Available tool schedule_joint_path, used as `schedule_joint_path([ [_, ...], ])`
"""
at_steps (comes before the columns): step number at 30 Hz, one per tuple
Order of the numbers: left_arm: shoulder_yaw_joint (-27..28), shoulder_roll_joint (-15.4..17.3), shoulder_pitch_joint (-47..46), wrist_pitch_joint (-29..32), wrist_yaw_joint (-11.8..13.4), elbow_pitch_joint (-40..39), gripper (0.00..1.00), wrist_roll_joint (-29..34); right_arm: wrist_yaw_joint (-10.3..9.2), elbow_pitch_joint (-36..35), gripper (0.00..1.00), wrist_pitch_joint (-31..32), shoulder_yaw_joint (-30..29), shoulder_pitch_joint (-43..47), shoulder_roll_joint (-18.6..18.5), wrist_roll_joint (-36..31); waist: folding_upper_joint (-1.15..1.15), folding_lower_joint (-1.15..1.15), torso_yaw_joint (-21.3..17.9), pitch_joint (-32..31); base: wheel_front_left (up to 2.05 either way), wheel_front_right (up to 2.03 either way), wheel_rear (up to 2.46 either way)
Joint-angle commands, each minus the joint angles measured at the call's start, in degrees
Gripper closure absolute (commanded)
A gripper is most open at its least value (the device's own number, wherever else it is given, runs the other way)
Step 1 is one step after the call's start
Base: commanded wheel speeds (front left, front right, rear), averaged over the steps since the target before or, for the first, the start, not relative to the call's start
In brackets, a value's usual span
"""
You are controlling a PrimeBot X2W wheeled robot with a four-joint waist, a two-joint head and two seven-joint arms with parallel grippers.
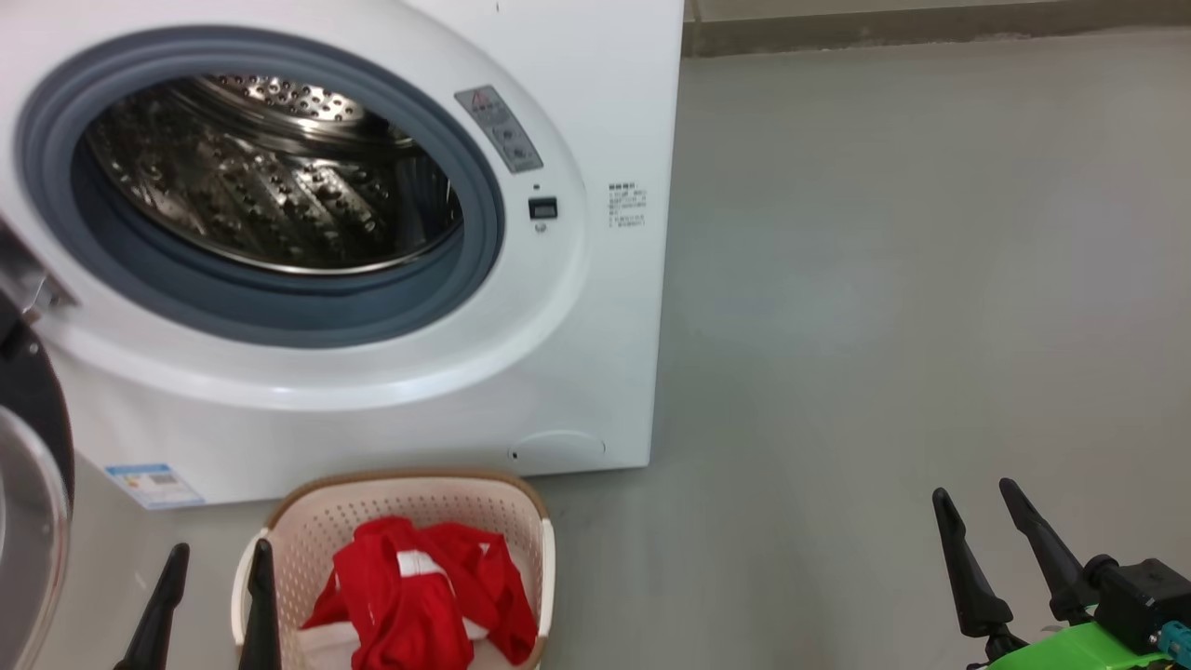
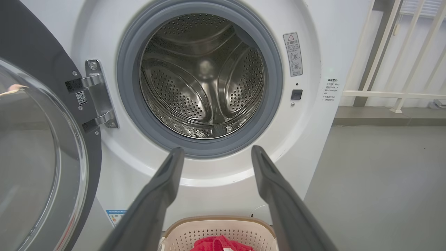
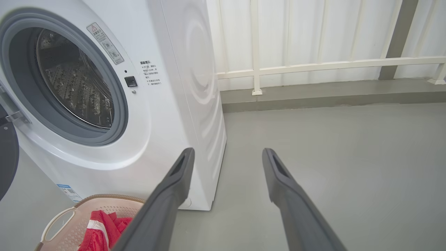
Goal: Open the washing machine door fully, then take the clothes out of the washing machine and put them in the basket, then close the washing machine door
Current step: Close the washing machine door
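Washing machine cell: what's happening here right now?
The robot is unloading the washing machine. The washing machine door hangs open at the left, the drum looks empty, and the red clothes lie in the basket on the floor in front. The left fingers and right fingers are spread open, holding nothing. Closing the door is left.

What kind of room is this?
Probably a laundry area: a white front-loading washing machine on a grey floor, a basket of red clothes before it, a white railing nearby.
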Motion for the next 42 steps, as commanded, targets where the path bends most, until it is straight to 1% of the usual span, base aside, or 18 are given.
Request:
schedule_joint_path([
  [1,1.7,0.3,-1.3,-0.3,0.3,-1.6,0.0,0.5,0.36,-1.4,0.0,-0.4,1.1,-0.2,-1.3,0.6,0.0,0.0,0.0,0.0,-1.67,1.67,0.0],
  [11,1.1,0.3,-1.3,-0.3,0.2,-1.7,0.0,0.6,0.36,-1.4,0.0,-0.4,1.0,-0.2,-1.4,0.5,0.0,0.0,0.2,0.0,-1.13,1.13,0.0],
  [25,0.8,0.3,-1.8,-0.3,0.9,-1.1,0.0,-0.3,0.36,-1.6,0.0,-0.4,0.9,-0.1,-1.6,0.4,0.0,0.0,1.2,0.0,-0.05,0.05,0.0],
  [33,0.0,0.3,-1.8,-0.3,1.8,-0.4,0.0,-2.1,0.36,-1.6,0.0,-0.4,1.7,-0.5,-1.7,0.5,0.0,0.0,4.2,0.1,0.0,0.0,0.0],
  [42,-1.1,0.3,-1.4,-0.3,3.0,0.4,0.0,-4.4,0.36,-1.2,0.0,-0.4,3.5,-1.9,-2.4,0.8,0.0,0.0,10.3,0.8,0.0,0.0,0.0],
])
